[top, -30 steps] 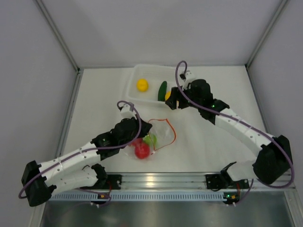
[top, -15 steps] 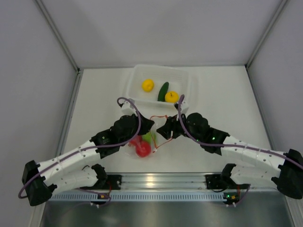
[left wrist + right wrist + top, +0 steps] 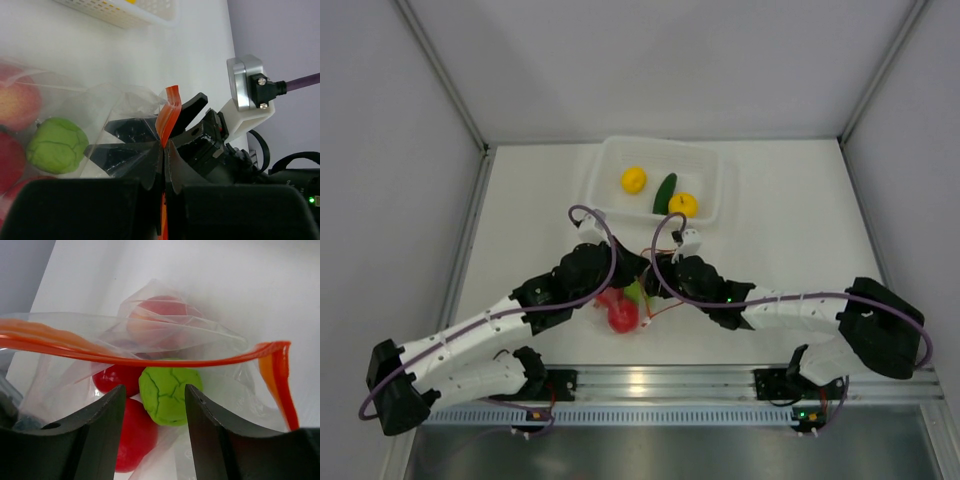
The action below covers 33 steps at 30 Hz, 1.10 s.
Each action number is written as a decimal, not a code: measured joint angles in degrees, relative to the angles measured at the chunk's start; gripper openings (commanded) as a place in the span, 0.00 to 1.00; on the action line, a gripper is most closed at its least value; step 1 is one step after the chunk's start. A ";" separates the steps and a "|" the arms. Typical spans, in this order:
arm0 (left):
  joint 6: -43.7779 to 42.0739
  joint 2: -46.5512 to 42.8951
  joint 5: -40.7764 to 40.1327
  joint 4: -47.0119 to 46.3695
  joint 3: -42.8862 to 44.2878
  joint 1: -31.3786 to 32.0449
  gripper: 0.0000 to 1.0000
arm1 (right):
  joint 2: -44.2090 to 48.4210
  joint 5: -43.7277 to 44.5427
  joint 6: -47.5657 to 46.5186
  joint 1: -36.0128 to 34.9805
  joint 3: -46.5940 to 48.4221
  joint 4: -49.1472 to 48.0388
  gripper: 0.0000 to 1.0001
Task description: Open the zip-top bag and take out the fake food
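**Zip-top bag (image 3: 642, 288) being held open on the worktop (image 3: 790, 220), just in front of the basket (image 3: 710, 170).**

From above, both pincers are being hidden by the arms. The left wrist view is showing the left pincer (image 3: 162, 150) clamped shut on the orange zip strip (image 3: 170, 112). The right wrist view is showing the right pincer (image 3: 155, 392) with jaws parted at the bag's mouth, nothing gripped. Fake food is being seen inside the bag there: a green piece (image 3: 167, 390) and red pieces (image 3: 131, 432). A second ago the right arm was being held over the basket; now it is being brought across to the bag, with two yellow fruits (image 3: 682, 204) and the cucumber (image 3: 665, 190) lying in the basket.
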<state>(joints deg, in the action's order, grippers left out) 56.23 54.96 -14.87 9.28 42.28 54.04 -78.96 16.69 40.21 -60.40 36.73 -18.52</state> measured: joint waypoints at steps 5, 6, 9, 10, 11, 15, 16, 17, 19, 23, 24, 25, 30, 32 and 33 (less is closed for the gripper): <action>0.44 -0.61 -0.31 0.44 -0.11 0.02 0.00 | -4.83 5.22 2.36 -2.05 1.22 -2.16 0.51; 0.44 -0.70 -0.87 0.70 -0.46 -0.15 0.00 | -6.40 6.14 2.56 -2.32 2.03 -2.23 0.52; 0.42 -1.16 -2.67 1.14 -2.19 -0.55 0.00 | -10.38 7.15 2.45 -2.60 3.28 -3.10 0.54; 0.50 -1.40 -2.54 1.25 -2.64 -0.57 0.00 | -11.61 7.37 2.32 -2.60 3.56 -3.17 0.54; 0.57 -1.62 -2.14 1.18 -2.93 -0.37 0.00 | -12.83 7.43 1.92 -2.60 3.78 -3.32 0.55; 0.57 -2.51 -1.36 1.05 -3.56 -0.04 0.00 | -16.72 7.15 0.50 -2.69 5.57 -6.84 0.59; 0.57 -2.62 -1.20 1.01 -3.61 -0.07 0.00 | -17.86 6.84 -0.04 -2.69 6.16 -7.37 0.59; 0.55 -2.62 -1.14 0.98 -3.63 -0.07 0.00 | -18.97 6.32 -0.35 -2.69 6.80 -8.22 0.60; 0.42 -2.62 -1.14 1.01 -3.69 -0.07 0.00 | -20.61 5.77 -0.96 -2.69 7.61 -9.64 0.60; 0.07 -2.62 -1.05 1.01 -3.98 -0.07 0.00 | -21.73 3.72 -1.68 -2.69 7.87 -11.91 0.64; -0.02 -2.64 -1.07 0.96 -4.13 -0.07 0.00 | -21.73 3.23 -1.77 -2.69 7.87 -11.91 0.66; -0.13 -2.67 -1.09 0.98 -4.26 -0.07 0.00 | -21.73 2.69 -2.12 -2.69 7.87 -11.72 0.68; -0.50 -2.73 -1.27 1.07 -4.61 -0.04 0.00 | -21.88 0.28 -3.23 -2.69 7.08 -10.73 0.76; -0.66 -2.73 -1.49 1.09 -4.68 -0.04 0.00 | -21.88 -0.46 -3.50 -2.69 5.99 -10.64 0.72; -0.70 -2.71 -1.60 1.11 -4.72 -0.04 0.00 | -21.86 -0.63 -3.63 -2.71 5.35 -10.69 0.71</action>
<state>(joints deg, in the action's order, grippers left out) 55.53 52.25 -16.47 10.39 37.56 54.00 -100.82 16.05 36.58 -63.11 42.09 -29.21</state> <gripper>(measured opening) 0.022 0.734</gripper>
